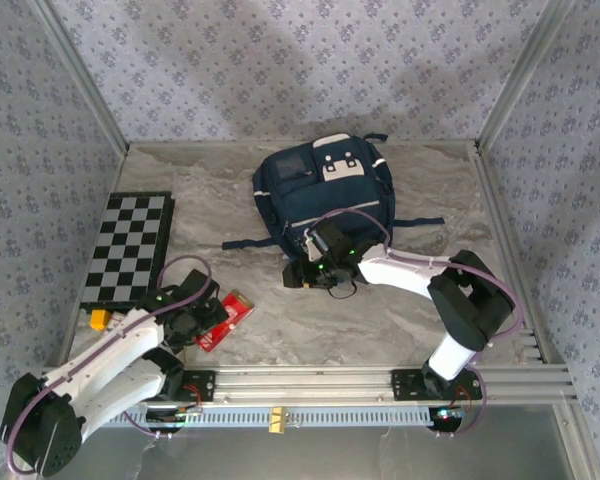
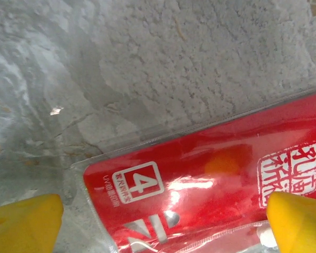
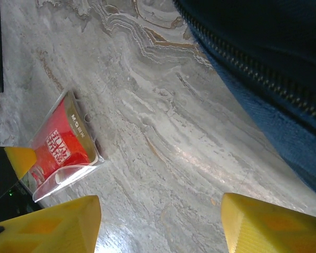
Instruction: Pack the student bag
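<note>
Lengthwise near-to-far, student bag (image 1: 320,195), buckle patch (image 1: 335,165) farthest; left end effector (image 2: 163,221) wide, right end effector (image 3: 163,224) partly open.

Closed in on three sides by walls (image 1: 310,60) covered grey-blue with a small repeating flower print. Framed at the corners by slanting silver metal posts (image 1: 83,85). Floored with a grey marble-look tabletop (image 1: 380,330), veined in brown and white. Edged along the near side by a slotted metal rail (image 1: 310,378). Lit softly, with paler patches across the back wall. Beyond the right fingers (image 3: 52,226): wavy brown veins, and a pale sheen on the stone straight ahead between them. Above the left fingers (image 2: 21,224): mottled grey surface, dull and grainy, with one tiny bright fleck.
</note>
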